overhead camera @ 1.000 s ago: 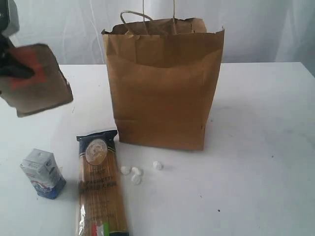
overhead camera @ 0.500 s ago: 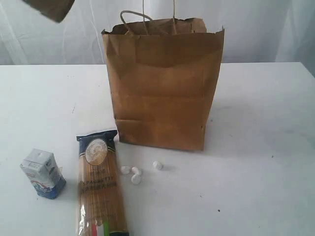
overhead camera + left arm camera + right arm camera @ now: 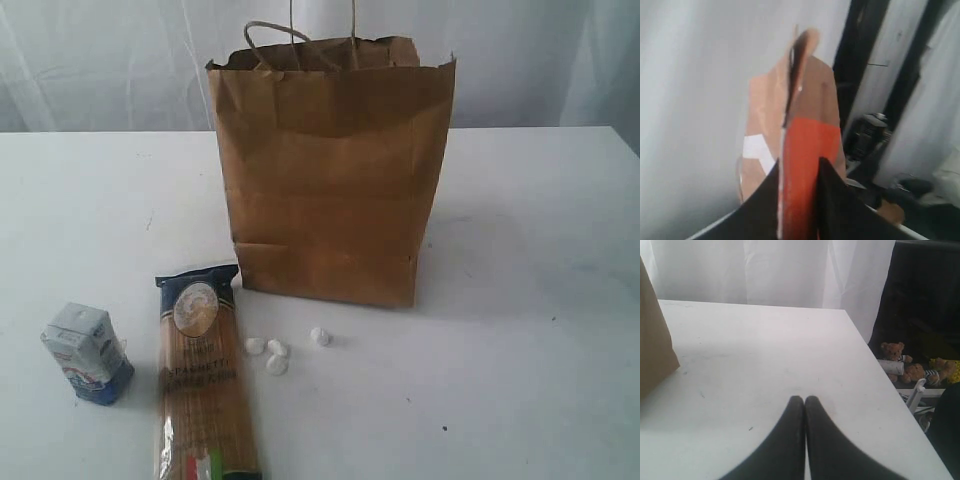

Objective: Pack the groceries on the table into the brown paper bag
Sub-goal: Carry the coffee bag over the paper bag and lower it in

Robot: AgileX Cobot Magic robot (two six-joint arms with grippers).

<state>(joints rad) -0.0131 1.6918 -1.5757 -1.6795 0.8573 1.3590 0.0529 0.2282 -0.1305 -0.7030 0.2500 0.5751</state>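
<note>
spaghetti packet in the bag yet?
No, the spaghetti packet lies flat on the table in front of the brown paper bag, next to the small carton.

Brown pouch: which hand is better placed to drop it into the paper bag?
Left. The left hand grips the brown pouch; the right hand is shut and empty, over the table.

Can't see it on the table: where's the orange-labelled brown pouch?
The orange-labelled brown pouch is clamped in the left gripper, visible only in the left wrist view.
</note>
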